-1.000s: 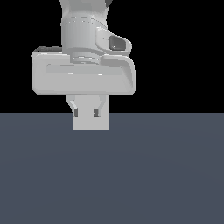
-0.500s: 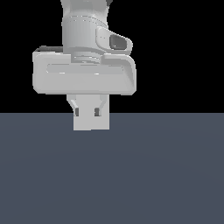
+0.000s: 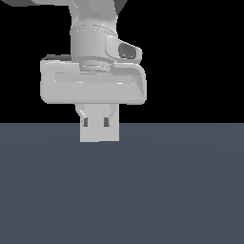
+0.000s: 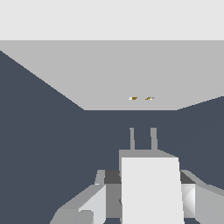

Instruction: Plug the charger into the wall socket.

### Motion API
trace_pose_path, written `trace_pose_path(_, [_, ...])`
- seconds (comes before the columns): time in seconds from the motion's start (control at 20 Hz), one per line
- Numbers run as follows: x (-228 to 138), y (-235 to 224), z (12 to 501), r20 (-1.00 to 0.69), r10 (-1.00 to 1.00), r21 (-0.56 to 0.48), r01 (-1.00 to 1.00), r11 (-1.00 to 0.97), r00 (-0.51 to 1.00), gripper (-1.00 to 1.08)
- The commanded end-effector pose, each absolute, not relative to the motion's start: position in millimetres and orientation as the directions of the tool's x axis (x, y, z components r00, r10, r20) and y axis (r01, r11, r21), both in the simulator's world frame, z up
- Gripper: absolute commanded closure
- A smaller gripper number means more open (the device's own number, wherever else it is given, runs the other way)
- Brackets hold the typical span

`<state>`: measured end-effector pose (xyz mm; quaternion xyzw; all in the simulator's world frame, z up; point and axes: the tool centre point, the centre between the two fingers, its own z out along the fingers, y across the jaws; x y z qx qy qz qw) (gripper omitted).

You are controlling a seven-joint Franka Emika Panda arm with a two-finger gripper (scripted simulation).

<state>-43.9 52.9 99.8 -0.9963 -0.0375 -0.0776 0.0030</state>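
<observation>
While tool (image 3: 99, 125) pinches boxy two-pronged charger (image 4: 151, 186) | flat socket (image 4: 131, 78) apart

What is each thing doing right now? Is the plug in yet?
gripper: shut on the charger, held low over the floor.
charger: gripped, prongs pointing at the wall socket, not plugged in yet.
wall socket: upright, two small holes empty, a gap between it and the prongs.

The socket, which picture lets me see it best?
The wrist view. There the socket is a big grey panel with two tiny marks, and the charger in the gripper points its two prongs toward it. The exterior view shows the socket too, but only as a small grey block by the gripper's fingers.
</observation>
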Motion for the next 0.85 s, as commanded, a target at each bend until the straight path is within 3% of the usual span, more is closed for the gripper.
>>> trace_pose_path(0.0, [-35.3, 53.5, 100.0, 0.155, 0.074, 0.000, 0.075, -0.997, 0.985, 1.08])
trace_pose_path(0.8, [-7.6, 55.5, 100.0, 0.155, 0.074, 0.000, 0.075, -0.997, 0.985, 1.08])
